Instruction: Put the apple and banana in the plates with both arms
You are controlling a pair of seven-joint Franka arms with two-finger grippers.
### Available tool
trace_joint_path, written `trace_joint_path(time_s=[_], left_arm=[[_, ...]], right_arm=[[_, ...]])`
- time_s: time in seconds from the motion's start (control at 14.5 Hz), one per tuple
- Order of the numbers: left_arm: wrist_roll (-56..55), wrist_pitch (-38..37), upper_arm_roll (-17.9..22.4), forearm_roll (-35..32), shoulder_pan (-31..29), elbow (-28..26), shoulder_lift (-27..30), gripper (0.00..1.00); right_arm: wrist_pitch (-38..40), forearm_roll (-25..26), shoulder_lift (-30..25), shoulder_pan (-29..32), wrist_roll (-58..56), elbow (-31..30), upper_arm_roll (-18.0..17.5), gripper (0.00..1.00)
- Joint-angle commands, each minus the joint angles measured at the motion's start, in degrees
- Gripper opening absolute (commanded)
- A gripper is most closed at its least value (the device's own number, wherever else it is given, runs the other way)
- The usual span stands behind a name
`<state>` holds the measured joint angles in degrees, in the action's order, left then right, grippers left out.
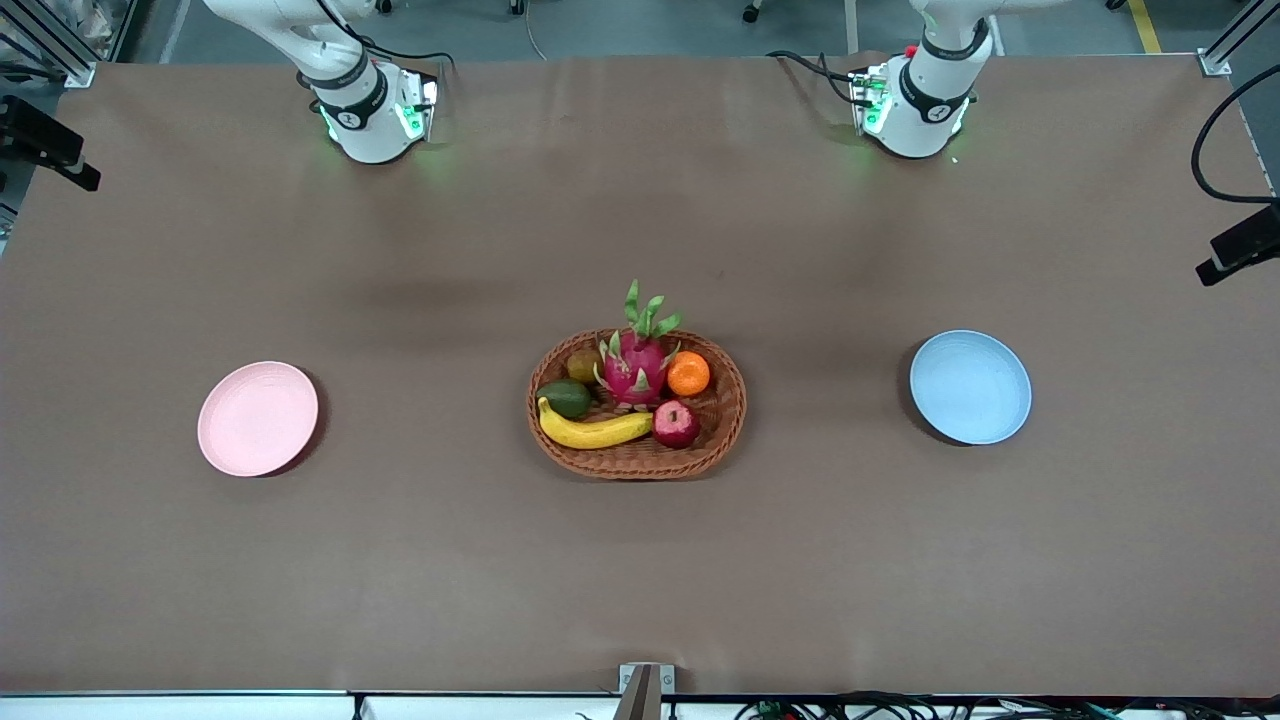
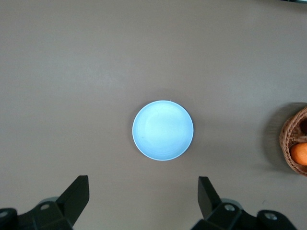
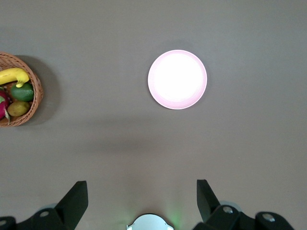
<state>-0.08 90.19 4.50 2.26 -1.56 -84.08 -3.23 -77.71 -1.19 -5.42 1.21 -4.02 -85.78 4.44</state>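
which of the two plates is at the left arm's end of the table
The blue plate. The pink plate lies at the right arm's end, with the basket of fruit between them.

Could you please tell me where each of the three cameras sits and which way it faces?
Front view: high across the table, facing both arm bases; oval brown wicker basket central.
Left wrist view: above the table, looking down at the round light blue plate; left gripper open.
Right wrist view: above the round pale pink plate; right gripper open.
All views show the basket.

Broad brown table (image 1: 400,560) (evenly lit), grey floor (image 1: 640,25) along its top edge
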Motion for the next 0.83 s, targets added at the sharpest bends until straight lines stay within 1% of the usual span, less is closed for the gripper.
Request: trace_joint_path(time_s=[0.0,0.21,0.28,0.35,0.41,0.48,0.55,0.62,0.76], left_arm=[[0.69,1.22,-0.37,-0.15,0.15,0.23,-1.6,1.0],[0.69,1.66,-1.34,-0.06,0.24,0.32,-3.79,1.0],[0.69,2.36,-1.43,-0.06,0.59,0.32,-6.93,1.0],[0.87,2.54,-1.43,0.03,0.77,0.41,-8.88,1.0],[0.78,3.5,-1.43,-0.15,0.77,0.41,-8.99,1.0],[0.78,4.03,-1.34,-0.84,1.12,0.41,-9.51,1.0],[0.87,4.9,-1.6,-3.29,1.64,0.32,-9.77,1.0],[0.87,5.61,-1.95,-5.83,2.34,0.41,-11.69,1.0],[0.87,5.79,-2.48,-5.69,2.79,0.23,-11.89,1.0]], right_arm=[[-0.78,-0.31,4.7,1.43,-0.37,0.35,-0.31,1.0],[-0.87,0.39,10.15,1.52,-0.38,0.52,-0.31,1.0],[-1.3,0.4,11.65,1.52,-0.46,0.87,-0.31,1.0],[-3.39,0.74,12.62,1.0,-0.64,1.05,-0.31,1.0],[-5.5,1.88,12.8,0.47,-0.46,0.97,-0.48,1.0],[-5.87,2.41,13.24,-0.41,-0.38,0.27,-0.75,1.0],[-6.57,2.33,14.46,-1.72,0.32,0.0,-0.75,1.0],[-7.01,1.55,15.6,-2.25,0.33,0.17,-0.84,1.0],[-9.38,-1.96,18.33,-3.57,0.42,-0.09,-0.84,1.0]])
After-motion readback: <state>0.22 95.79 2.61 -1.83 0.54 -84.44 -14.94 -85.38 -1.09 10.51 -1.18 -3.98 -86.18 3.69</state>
